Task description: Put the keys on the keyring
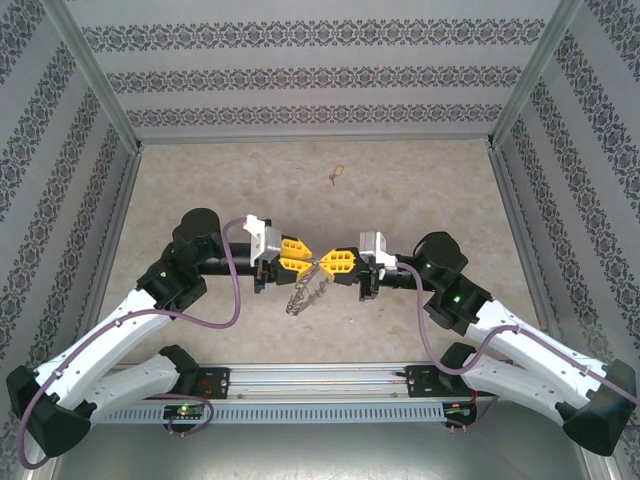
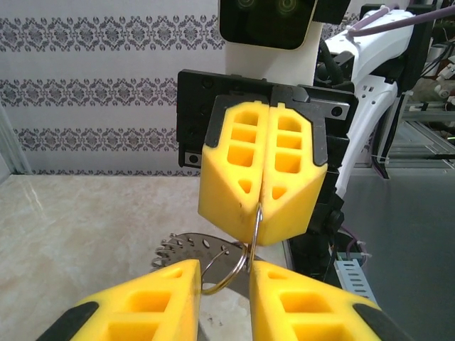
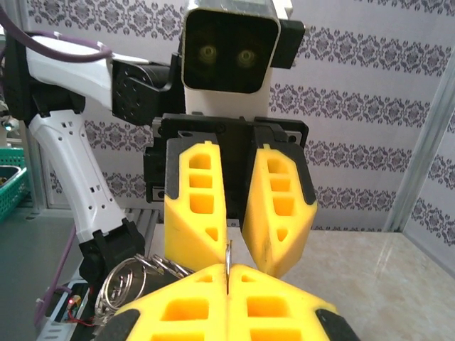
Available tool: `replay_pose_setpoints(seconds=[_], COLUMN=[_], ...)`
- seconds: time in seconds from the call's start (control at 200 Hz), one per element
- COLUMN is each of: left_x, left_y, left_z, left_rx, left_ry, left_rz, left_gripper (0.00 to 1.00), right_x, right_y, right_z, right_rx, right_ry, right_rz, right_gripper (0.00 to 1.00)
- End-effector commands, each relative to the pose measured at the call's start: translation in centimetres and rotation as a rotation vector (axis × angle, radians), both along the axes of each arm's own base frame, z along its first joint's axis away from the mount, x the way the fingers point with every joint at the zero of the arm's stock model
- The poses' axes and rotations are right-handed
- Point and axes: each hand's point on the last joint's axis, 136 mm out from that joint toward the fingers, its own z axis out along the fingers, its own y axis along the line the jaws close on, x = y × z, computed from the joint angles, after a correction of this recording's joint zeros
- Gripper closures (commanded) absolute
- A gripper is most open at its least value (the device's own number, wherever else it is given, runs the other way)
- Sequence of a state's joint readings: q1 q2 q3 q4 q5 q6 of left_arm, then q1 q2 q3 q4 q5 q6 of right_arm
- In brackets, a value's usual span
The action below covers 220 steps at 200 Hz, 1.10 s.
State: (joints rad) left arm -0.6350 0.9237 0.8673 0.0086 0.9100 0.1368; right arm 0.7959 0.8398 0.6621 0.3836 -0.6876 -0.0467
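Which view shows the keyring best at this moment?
Left wrist: the keyring sits close up, with its wire loop pinched in the shut right gripper and its jagged grey edge visible. Top external shows the keyring small and dangling. Right wrist catches the keyring as loops at lower left.

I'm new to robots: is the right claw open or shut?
Shut. The right claw has its yellow fingers pressed together, pinching a thin metal ring.

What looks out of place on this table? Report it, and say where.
One small gold key lies alone toward the far side of the table, well apart from the keyring dangling under the right fingers at centre. Nothing spilled or damaged shows.
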Motion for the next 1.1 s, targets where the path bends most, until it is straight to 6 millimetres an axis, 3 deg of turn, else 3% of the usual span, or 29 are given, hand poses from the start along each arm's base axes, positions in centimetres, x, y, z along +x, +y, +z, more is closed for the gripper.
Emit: replay_pose_setpoints(seconds=[0.0, 0.28, 0.724, 0.784, 0.894, 1.094], left_x=[-0.6, -1.0, -1.8, -1.8, -1.4, -1.5], left_y=[0.0, 0.1, 0.1, 0.2, 0.8, 1.4], left_z=[1.5, 2.2, 3.3, 3.2, 3.2, 3.4], left_rx=[-0.063, -0.088, -0.128, -0.122, -0.094, -0.081], left_ry=[-0.03, -0.038, -0.052, -0.054, -0.079, -0.095], left_rz=[-0.014, -0.036, -0.072, -0.064, -0.006, 0.034], left_gripper=[0.76, 0.85, 0.85, 0.8, 0.6, 0.59], right_x=[-1.8, -1.7, -1.4, -1.3, -1.2, -0.8], right_y=[-0.5, -0.3, 0.0, 0.0, -0.2, -0.6], right_z=[2.4, 2.5, 1.9, 1.9, 1.9, 2.0], right_rx=[0.099, 0.132, 0.13, 0.133, 0.139, 0.154], right_ry=[-0.067, -0.053, -0.042, -0.042, -0.045, -0.044], right_rz=[0.074, 0.093, 0.092, 0.089, 0.077, 0.048], right_gripper=[1.0, 1.0, 1.0, 1.0, 1.0, 1.0])
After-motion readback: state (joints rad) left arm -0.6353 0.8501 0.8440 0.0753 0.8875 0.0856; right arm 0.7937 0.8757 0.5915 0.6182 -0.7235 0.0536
